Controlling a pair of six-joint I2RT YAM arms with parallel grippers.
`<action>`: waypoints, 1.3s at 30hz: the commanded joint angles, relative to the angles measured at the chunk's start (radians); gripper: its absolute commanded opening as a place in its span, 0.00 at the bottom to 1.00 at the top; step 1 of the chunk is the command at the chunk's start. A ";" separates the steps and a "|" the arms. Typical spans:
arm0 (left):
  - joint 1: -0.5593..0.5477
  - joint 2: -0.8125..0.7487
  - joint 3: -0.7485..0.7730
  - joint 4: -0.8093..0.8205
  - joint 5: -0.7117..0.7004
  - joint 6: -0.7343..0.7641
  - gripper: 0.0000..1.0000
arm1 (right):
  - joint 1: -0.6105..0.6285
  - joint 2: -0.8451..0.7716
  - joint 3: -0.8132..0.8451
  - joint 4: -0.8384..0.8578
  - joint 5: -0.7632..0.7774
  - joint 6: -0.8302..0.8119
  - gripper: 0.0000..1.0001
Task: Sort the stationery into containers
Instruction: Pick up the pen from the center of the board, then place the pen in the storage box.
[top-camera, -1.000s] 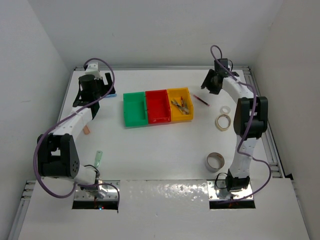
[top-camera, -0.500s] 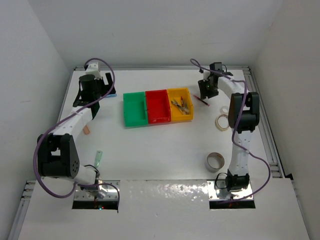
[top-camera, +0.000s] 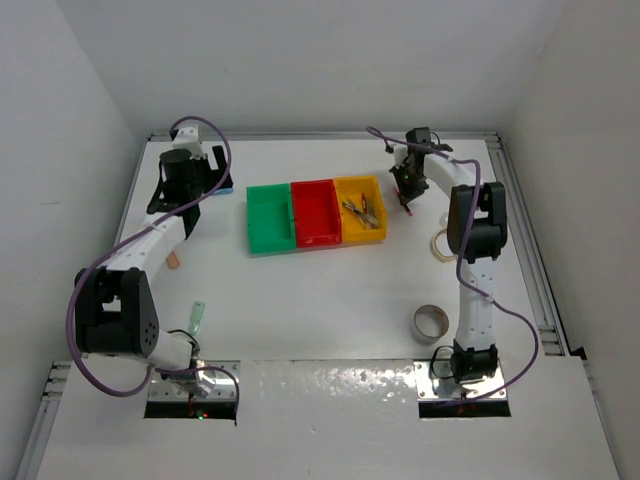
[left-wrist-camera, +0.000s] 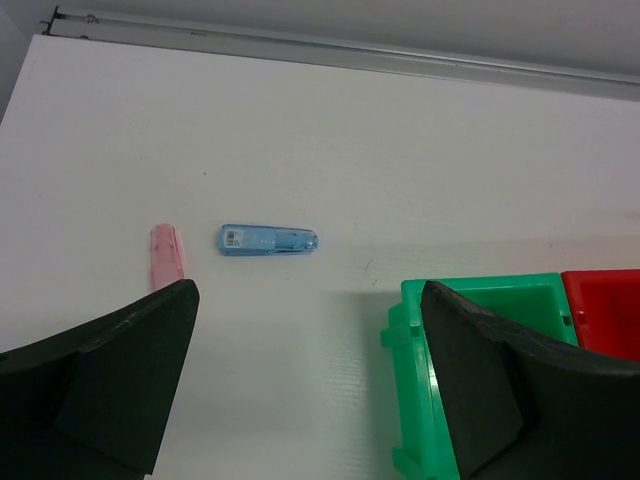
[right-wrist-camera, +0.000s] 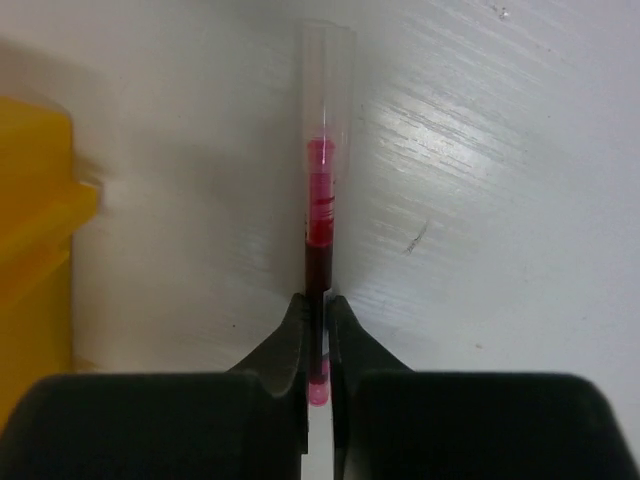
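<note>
A white counter (top-camera: 300, 300) sits boxed in by plain white walls (top-camera: 300, 60), with a metal rail (top-camera: 543, 280) along its right edge.

One wide overhead view, two wrist views.
Overhead looks down from the near edge across the whole white tabletop (top-camera: 300, 290); left wrist slants onto the green rectangular plastic bin (left-wrist-camera: 405, 390), right wrist looks from very near past the yellow rectangular plastic bin (right-wrist-camera: 35, 250). Both bins also show overhead.
</note>
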 joint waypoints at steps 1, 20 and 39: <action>-0.010 -0.046 0.012 0.035 -0.009 0.006 0.91 | 0.006 0.013 0.012 0.005 0.051 0.012 0.00; -0.013 -0.058 0.012 -0.025 -0.008 -0.031 0.90 | 0.140 -0.566 -0.445 0.532 0.032 0.313 0.00; -0.016 -0.101 0.048 -0.125 -0.006 0.018 0.89 | 0.342 -0.525 -0.609 0.583 0.060 -0.010 0.00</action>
